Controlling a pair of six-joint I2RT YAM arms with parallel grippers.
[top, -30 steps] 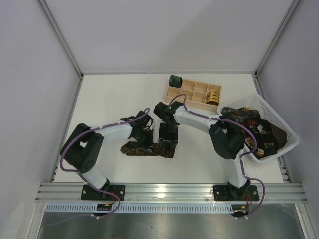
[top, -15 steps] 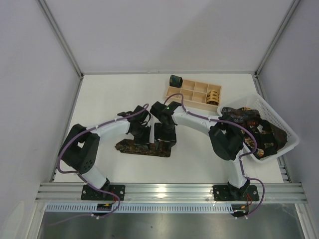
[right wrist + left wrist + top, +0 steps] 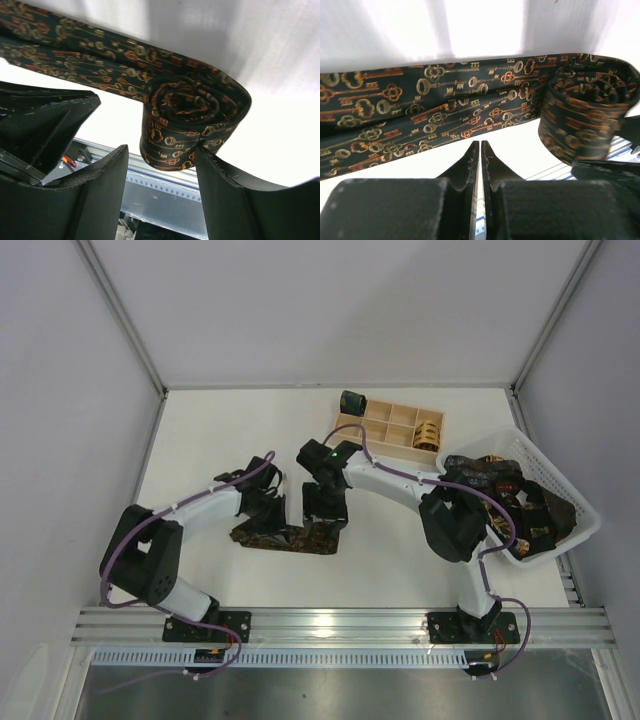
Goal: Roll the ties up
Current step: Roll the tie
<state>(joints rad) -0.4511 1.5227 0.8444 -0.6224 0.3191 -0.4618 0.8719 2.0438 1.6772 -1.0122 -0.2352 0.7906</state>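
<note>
One dark tie [image 3: 285, 538] with a gold key pattern lies on the table, its right end wound into a coil [image 3: 192, 120]. My right gripper [image 3: 161, 148] stands open at that coil; its right finger [image 3: 225, 185] touches the coil's lower edge and the left finger is apart from it. My left gripper [image 3: 480, 145] is shut on nothing, just in front of the flat stretch of the tie [image 3: 420, 110], with the coil [image 3: 585, 120] to its right. In the top view the left gripper [image 3: 262, 508] and the right gripper [image 3: 325, 508] sit side by side over the tie.
A white mesh basket [image 3: 570, 490] at the right holds a pile of dark ties [image 3: 510, 502]. A pale wooden tray [image 3: 385, 438] at the back holds a tan-gold coil [image 3: 428, 432]; a dark green coil [image 3: 351, 400] sits at its far left corner.
Both grippers have shifted left along the tie, the left arm swinging outward. The right gripper's jaws have opened wider around the coil. The left jaws have stayed shut.
</note>
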